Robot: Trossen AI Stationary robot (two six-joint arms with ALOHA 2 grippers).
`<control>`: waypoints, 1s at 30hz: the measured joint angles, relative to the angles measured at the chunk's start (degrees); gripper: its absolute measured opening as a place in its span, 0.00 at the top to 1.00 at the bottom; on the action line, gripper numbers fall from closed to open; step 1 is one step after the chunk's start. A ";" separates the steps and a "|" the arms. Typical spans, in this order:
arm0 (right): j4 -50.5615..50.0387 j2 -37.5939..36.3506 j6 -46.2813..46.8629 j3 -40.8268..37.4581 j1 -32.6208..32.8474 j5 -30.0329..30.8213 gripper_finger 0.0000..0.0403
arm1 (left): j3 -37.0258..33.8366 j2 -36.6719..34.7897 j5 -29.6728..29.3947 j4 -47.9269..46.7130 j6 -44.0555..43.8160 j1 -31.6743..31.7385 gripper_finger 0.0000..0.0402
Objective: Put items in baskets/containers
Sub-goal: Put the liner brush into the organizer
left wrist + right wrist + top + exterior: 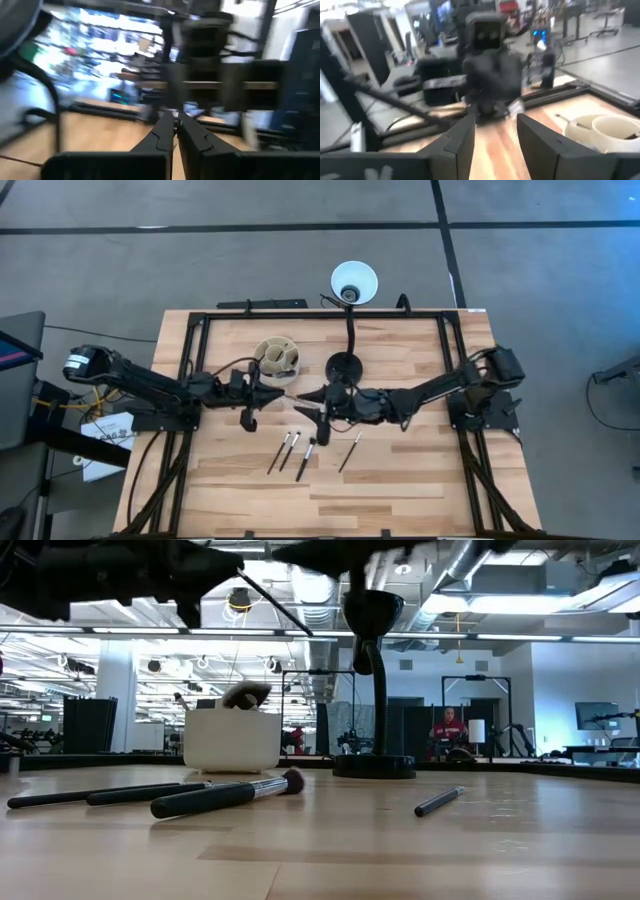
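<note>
Left end effector (283, 393), over the middle of the worktop (400, 490) just below the cream cup (277, 357): fingers (162, 135) pressed together, a thin dark brush (272, 606) standing out from their tips toward the opposite arm. Right end effector (303, 397), facing it tip to tip: fingers (462, 137) spread apart, nothing seen between them. Both are raised above the wood; from table height they appear only as dark shapes along the upper edge, with the slender brush slanting down between them.

Cup: round, cream, with inner dividers, standing upright on the worktop near the far rail; a dark-tipped brush head (245, 695) rises above its rim. Which compartment holds it cannot be told.

Loose brushes: four lie flat on the near half of the worktop, below the two end effectors. Three lie close together (290, 450), the nearest showing a soft reddish-dark tip (292, 780); the fourth (350, 451) lies apart to the right.

Surroundings: a black desk lamp's round base (345, 365) stands just right of the cup, close behind the right end effector; its neck runs to a white shade (354, 281) beyond the far rail. A black frame (200, 320) borders the worktop. A person (448, 727) sits far back in the room.
</note>
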 joint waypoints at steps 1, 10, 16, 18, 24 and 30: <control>-2.09 -1.23 0.02 0.00 0.58 0.02 0.64 | 0.00 -1.63 -2.45 -1.49 2.12 0.00 0.98; -9.25 -3.33 0.02 -0.03 4.13 2.09 0.58 | 0.00 -10.67 -18.88 -17.74 10.43 5.96 0.98; -12.41 -2.56 2.43 -0.04 3.60 4.44 0.57 | -0.02 -8.39 -17.25 -23.49 6.78 10.78 0.98; -13.11 -2.55 4.12 -0.07 3.27 4.41 0.58 | -0.02 -6.71 -17.01 -23.48 6.74 11.29 0.98; -14.35 -2.53 5.03 -0.04 3.28 4.41 0.59 | -0.02 -1.90 -17.03 -23.47 6.65 13.23 0.95; -15.46 -2.53 6.62 -0.04 3.39 4.35 0.57 | -0.02 0.17 -17.03 -23.09 6.63 13.46 0.87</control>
